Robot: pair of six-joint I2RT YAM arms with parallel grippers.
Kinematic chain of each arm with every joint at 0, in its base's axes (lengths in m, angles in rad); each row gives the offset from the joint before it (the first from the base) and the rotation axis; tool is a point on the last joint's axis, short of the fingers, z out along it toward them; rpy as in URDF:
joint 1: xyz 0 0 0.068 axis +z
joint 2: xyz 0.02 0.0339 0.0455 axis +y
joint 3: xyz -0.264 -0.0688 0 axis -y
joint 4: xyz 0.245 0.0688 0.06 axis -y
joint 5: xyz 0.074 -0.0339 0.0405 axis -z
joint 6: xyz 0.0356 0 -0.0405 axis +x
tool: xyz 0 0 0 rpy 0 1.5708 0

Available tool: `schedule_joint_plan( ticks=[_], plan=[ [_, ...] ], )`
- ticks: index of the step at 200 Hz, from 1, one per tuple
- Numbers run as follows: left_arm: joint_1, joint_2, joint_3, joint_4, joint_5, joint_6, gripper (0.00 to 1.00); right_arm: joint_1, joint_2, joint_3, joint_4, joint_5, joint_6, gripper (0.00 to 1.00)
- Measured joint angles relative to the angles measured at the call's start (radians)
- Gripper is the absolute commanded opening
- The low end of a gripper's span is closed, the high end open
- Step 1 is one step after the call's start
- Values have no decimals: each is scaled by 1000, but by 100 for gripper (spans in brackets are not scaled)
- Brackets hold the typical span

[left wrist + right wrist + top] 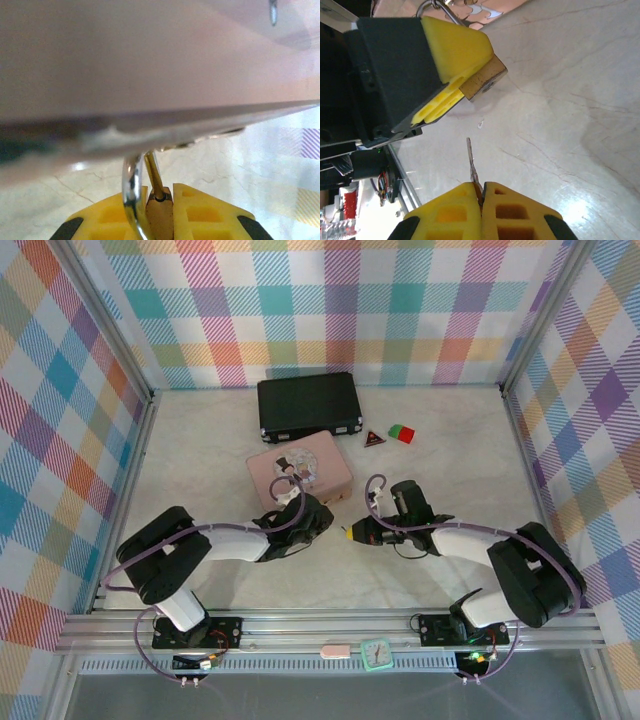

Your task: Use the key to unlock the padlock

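Jutting from right hand [481,187], key [471,160] near padlock [484,84]

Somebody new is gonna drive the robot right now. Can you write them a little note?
Left claw: shut on the tiny brass padlock with a silver shackle, held at the pink rectangular box's edge.
Right claw: shut on the slim silver metal key, tip aimed at the padlock, apart from it.
Done: both gripped.
To do: push key into the keyhole, turn it, open the shackle.
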Motion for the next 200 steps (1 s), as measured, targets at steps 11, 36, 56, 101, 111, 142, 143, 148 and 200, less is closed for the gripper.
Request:
schedule_joint_plan(
  ticks=[11,36,56,101,111,142,143,148,200],
  plan=[
    [1,-19,-12,15,13,-11,0,-1,6,-1,14,-19,0,0],
    [13,-60,-38,53,47,-25,0,-15,8,-1,41,-59,8,0],
    [19,-74,-66,111,65,-40,0,-24,11,-1,69,-83,33,0],
    [20,-74,-97,195,81,-47,0,-27,16,-3,129,-92,127,0],
    [20,-74,-99,211,85,-51,0,-27,16,-3,133,-93,136,0],
    [22,-74,-110,261,95,-63,0,-27,28,-3,148,-101,155,0],
    [22,-74,-110,262,96,-63,0,-27,29,-3,149,-101,156,0],
    [22,-74,-110,264,98,-64,0,-27,34,-3,154,-105,159,0],
    [22,-74,-116,285,101,-66,0,-34,46,-4,190,-118,176,0]
  ],
)
